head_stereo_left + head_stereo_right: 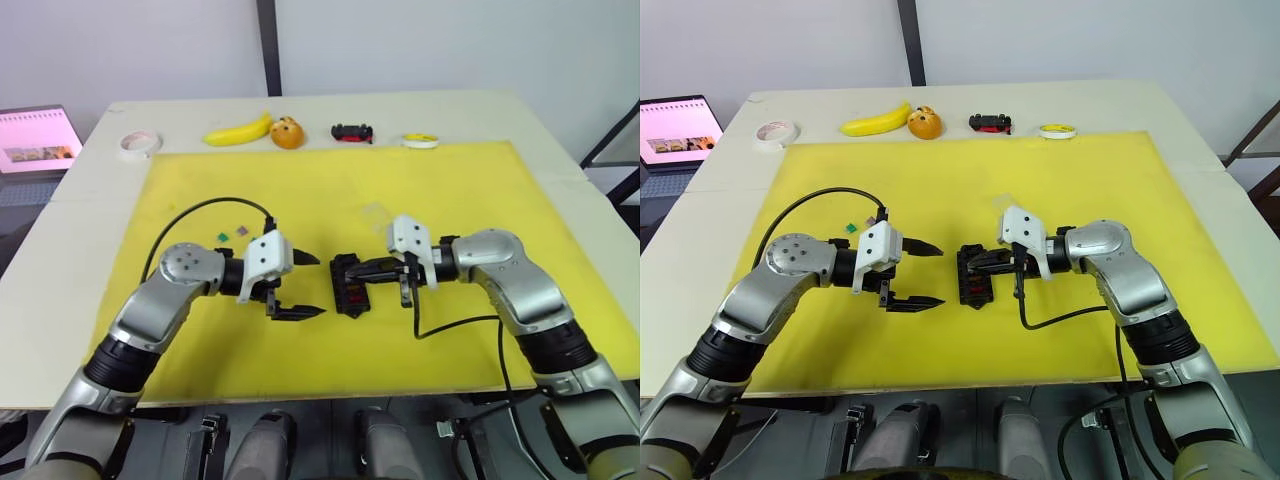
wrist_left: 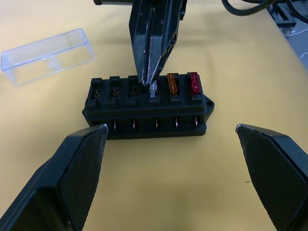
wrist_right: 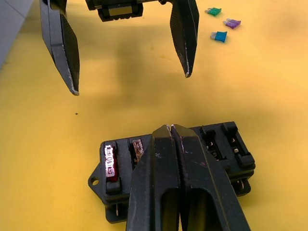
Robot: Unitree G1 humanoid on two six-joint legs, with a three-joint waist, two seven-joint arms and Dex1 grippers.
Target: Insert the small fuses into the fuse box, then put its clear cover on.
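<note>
Your right gripper (image 2: 150,82) had its two fingers pressed together over the fuse box (image 1: 350,285), pinching a pale grey fuse (image 2: 153,90) whose lower end sat at the mouth of a slot in the box's right-hand row. The box lay near the middle of the yellow mat (image 1: 330,190), between your two grippers. In that same row, an orange fuse (image 2: 172,84) and a red fuse (image 2: 193,83) were already seated in the two slots nearest you, just beside the grey one. The remaining three slots of that row, on the far side, looked unfilled.

Your left gripper (image 1: 305,285) hovered just left of the box with its fingers spread wide apart, holding nothing and touching nothing.

The clear cover (image 2: 47,55) lay on the mat beyond the box, a little to the right of it and apart from it, resting empty with its open side down as far as you could tell.

Three loose fuses, a green one (image 3: 213,11), a purple one (image 3: 232,23) and a teal one (image 3: 219,36), lay close together on the mat to the left, behind your left gripper.

Along the far edge of the table (image 1: 480,115) sat a banana (image 1: 238,131), a small black-and-red toy car (image 1: 352,132) and two rolls of tape (image 1: 139,145).
</note>
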